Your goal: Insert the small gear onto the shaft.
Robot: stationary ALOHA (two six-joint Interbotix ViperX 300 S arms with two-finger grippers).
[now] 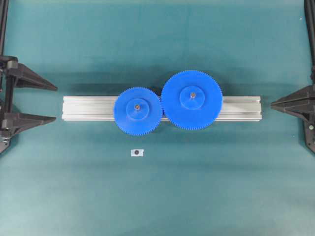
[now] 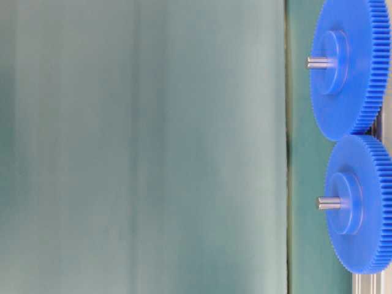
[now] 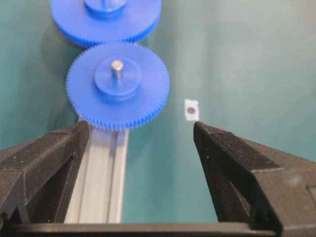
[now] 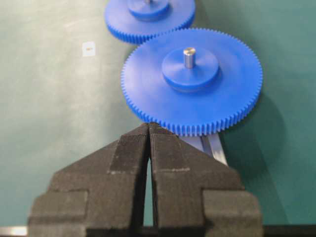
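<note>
The small gear [image 1: 125, 115] is a blue toothed disc seated on the shaft [image 1: 137, 106], whose metal tip pokes up through the hub. In the left wrist view the small gear [image 3: 143, 94] lies flat with the shaft [image 3: 117, 68] standing out of it. At table level the small gear [image 2: 367, 233] is the lower disc, with the shaft [image 2: 327, 203] projecting. My left gripper [image 1: 55, 103] is open at the left edge, well clear of the gear, with nothing between its fingers [image 3: 227, 148]. My right gripper [image 1: 271, 104] is shut and empty at the right edge, its tips [image 4: 148, 124] short of the bigger gear.
A larger blue gear [image 1: 206, 105] on its own pin meshes with the small one on the right. Both sit on a silvery aluminium rail [image 1: 88, 108] lying across the green mat. A small white tag [image 1: 137, 153] with a dark dot lies in front of the rail.
</note>
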